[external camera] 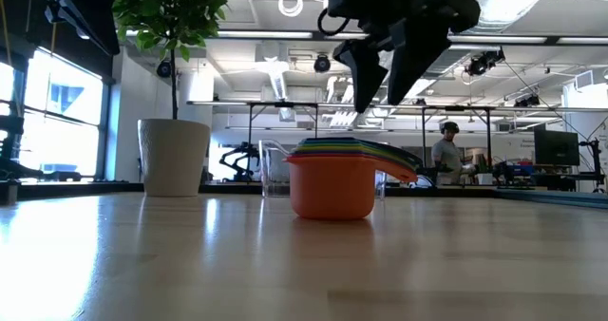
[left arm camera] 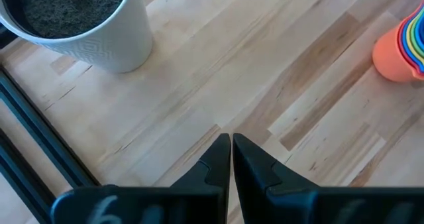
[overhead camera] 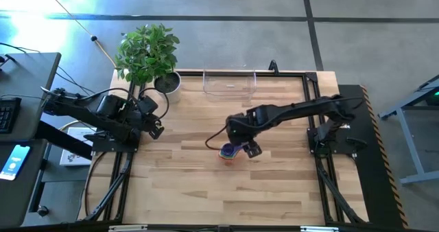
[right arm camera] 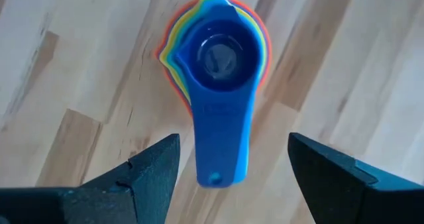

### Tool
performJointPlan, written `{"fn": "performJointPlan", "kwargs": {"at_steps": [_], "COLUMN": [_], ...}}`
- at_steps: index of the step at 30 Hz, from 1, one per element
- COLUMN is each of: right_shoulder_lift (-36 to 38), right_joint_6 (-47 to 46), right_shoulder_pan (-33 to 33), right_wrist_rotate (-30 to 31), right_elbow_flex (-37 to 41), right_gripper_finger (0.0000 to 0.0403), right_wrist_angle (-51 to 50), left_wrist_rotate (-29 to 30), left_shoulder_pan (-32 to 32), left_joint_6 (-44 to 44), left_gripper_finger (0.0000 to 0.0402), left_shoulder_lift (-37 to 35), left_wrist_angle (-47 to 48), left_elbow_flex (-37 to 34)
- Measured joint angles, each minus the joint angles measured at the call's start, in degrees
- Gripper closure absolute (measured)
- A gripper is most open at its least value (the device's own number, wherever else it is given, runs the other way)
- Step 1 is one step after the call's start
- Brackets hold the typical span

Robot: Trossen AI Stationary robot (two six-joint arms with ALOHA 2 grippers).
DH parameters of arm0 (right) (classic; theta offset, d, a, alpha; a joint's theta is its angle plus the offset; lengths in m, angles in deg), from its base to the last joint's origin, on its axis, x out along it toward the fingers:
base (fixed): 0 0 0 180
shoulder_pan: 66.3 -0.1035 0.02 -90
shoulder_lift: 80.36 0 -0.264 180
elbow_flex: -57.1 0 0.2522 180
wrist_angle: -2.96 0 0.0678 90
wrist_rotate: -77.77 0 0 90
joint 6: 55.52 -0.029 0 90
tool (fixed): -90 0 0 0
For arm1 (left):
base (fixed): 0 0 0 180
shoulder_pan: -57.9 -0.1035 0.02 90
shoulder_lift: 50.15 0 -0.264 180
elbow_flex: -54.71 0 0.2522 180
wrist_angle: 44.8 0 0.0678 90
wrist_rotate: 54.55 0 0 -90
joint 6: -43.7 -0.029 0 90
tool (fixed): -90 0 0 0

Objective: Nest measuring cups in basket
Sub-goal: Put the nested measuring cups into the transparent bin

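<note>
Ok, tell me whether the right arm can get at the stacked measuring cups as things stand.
Probably yes. The right gripper hangs open directly above the nested measuring cups, its fingers either side of the blue handle, nothing between. The left gripper waits far off near the plant pot.

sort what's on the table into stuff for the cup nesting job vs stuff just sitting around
For the job:
- stack of nested coloured plastic measuring cups, orange outermost, blue on top
- clear rectangular plastic basket at the table's far edge
- right gripper, open above the stack

Just around:
- white pot with leafy green plant
- left gripper, shut, waiting near the pot
</note>
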Motion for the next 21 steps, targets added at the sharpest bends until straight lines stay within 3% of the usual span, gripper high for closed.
{"fn": "performJointPlan", "kwargs": {"at_steps": [21], "right_shoulder_lift": [-6.73], "right_joint_6": [1.38], "right_shoulder_pan": [-0.12], "right_wrist_rotate": [-1.43], "right_elbow_flex": [-0.04], "right_gripper_finger": [0.0130], "right_wrist_angle": [2.42], "left_wrist_rotate": [0.90], "left_shoulder_pan": [-0.02], "left_joint_6": [-0.02], "left_gripper_finger": [0.0392], "left_shoulder_lift": [-0.02], "left_wrist_angle": [-0.01], "left_elbow_flex": [0.00]}}
